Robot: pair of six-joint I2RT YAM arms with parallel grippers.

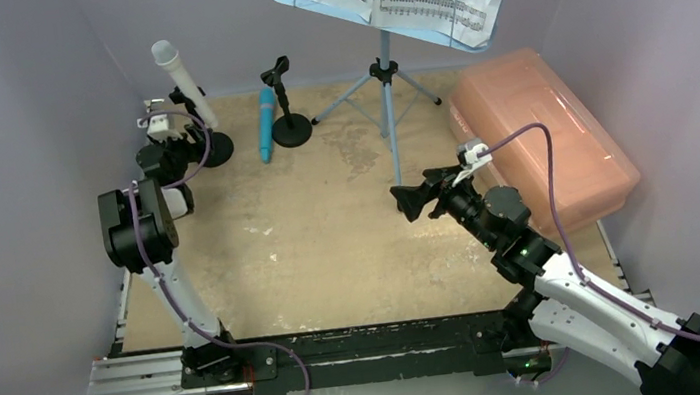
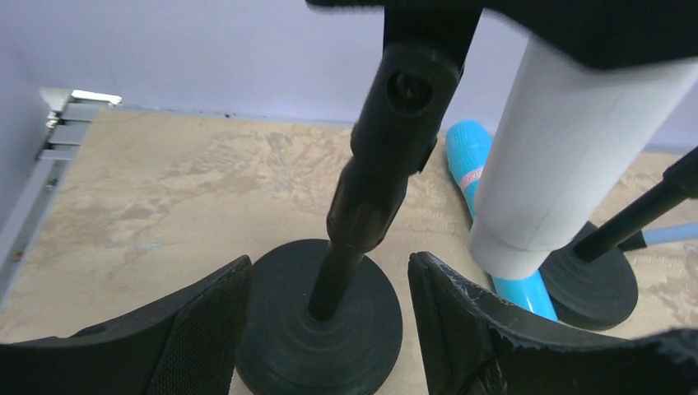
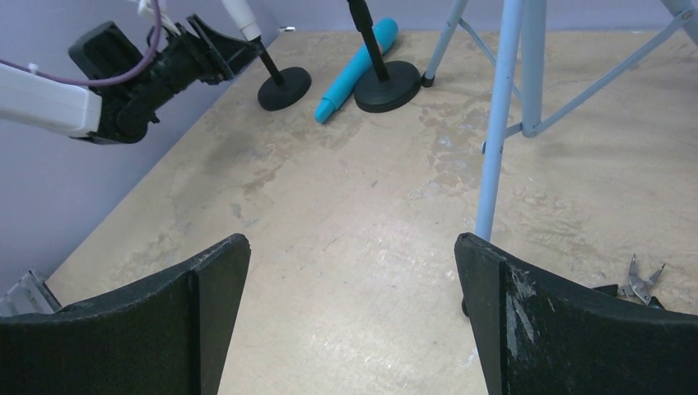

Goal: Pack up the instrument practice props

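Far left, the left claw point(image 2: 326, 325) is spread wide on both sides of the black mic holder point(image 2: 362, 189) that holds the white microphone point(image 2: 568, 140). The blue microphone point(image 1: 266, 125) lies beside the second holder point(image 1: 291, 129). The right claw point(image 3: 352, 313) is spread wide too, near the music stand point(image 3: 502, 123).

Even, soft light; blurred wrist-view foregrounds.

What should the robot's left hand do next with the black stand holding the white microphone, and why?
Probably close the left gripper gently on the black mic holder. Its jaws stand open, one on each side of the holder's stem and round base. The white microphone stands in the holder, so a steady grip low down looks safest before lifting anything.
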